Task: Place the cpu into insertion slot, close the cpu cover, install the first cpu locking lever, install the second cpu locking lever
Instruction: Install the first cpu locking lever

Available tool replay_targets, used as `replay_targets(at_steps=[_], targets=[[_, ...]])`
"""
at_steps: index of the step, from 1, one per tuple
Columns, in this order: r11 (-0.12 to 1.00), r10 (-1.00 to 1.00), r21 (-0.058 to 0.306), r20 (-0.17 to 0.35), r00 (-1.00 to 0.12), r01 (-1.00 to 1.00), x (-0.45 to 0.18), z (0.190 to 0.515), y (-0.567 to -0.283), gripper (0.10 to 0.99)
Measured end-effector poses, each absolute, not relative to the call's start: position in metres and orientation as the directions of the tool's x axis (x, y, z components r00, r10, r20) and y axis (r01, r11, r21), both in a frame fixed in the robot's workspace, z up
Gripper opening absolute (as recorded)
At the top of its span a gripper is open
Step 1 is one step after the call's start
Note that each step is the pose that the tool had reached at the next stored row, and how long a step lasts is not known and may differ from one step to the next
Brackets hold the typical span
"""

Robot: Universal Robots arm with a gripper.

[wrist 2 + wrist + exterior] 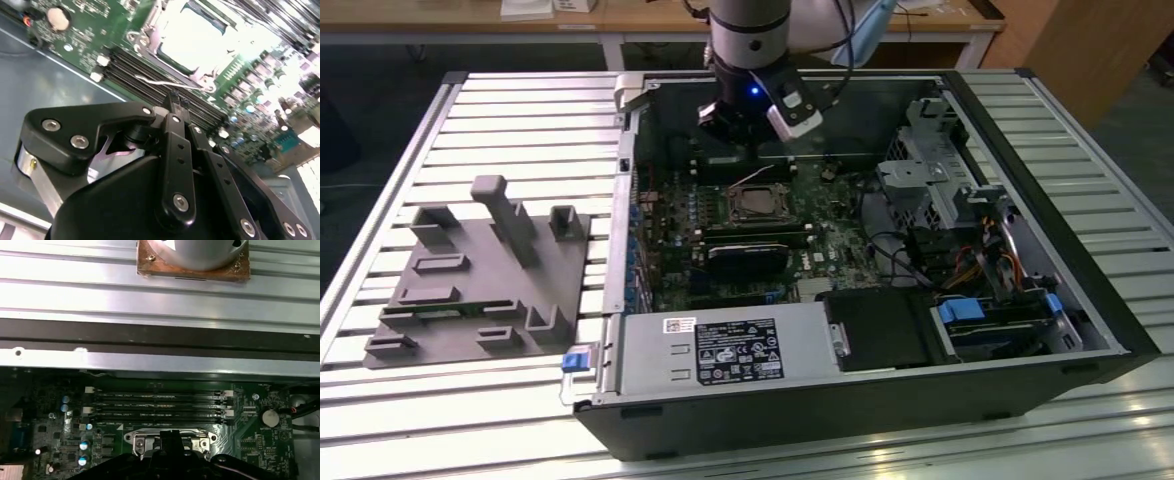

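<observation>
The insertion slot [734, 207] sits in the green board inside the open computer case. In the second wrist view a bright silvery cpu [195, 35] lies in it, and the cpu cover [175, 67] seems to lie flat around it. A thin silvery locking lever [160, 82] stands free along the slot's edge, beside the memory slots. My gripper [736, 140] hangs over the board just behind the slot. Its fingers are shut together with nothing between them, and the tips [175, 99] are close above the lever. In the first wrist view the gripper [172, 435] covers part of the slot [142, 442].
Long black memory slots [160, 402] run beside the socket. A black heatsink block [747, 258] lies in front of it, with the power supply [720, 350] nearer. The drive cage and cables [934, 170] stand at the exterior view's right. A grey fixture plate [480, 270] rests outside the case.
</observation>
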State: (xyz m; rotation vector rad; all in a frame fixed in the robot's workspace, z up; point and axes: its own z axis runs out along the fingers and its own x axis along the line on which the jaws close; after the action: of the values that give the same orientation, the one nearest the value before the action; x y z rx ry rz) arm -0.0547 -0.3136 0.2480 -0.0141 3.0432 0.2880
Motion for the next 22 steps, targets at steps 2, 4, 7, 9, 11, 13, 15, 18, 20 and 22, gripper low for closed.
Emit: replay_targets(at_steps=[2, 4, 7, 9, 11, 13, 15, 18, 20, 22], targets=[[0.982, -0.001, 0.187, -0.087, -0.996, -0.017, -0.052, 0.247, -0.314, 0.106], [0.982, -0.001, 0.187, -0.090, -0.996, -0.018, -0.051, 0.245, -0.314, 0.106], [0.982, -0.001, 0.187, -0.093, -0.996, -0.019, -0.051, 0.240, -0.314, 0.106], [0.982, -0.001, 0.187, -0.095, -0.995, -0.019, -0.051, 0.237, -0.314, 0.106], [0.982, -0.001, 0.187, -0.098, -0.995, -0.019, -0.051, 0.234, -0.314, 0.106], [0.982, -0.001, 0.187, -0.101, -0.995, -0.020, -0.051, 0.231, -0.314, 0.106], [0.982, -0.001, 0.186, -0.106, -0.994, -0.021, -0.051, 0.229, -0.314, 0.106], [0.982, -0.001, 0.186, -0.107, -0.994, -0.021, -0.051, 0.228, -0.314, 0.106], [0.982, -0.001, 0.186, -0.107, -0.994, -0.021, -0.051, 0.228, -0.314, 0.106], [0.982, -0.001, 0.187, -0.109, -0.994, -0.022, -0.051, 0.227, -0.314, 0.106]])
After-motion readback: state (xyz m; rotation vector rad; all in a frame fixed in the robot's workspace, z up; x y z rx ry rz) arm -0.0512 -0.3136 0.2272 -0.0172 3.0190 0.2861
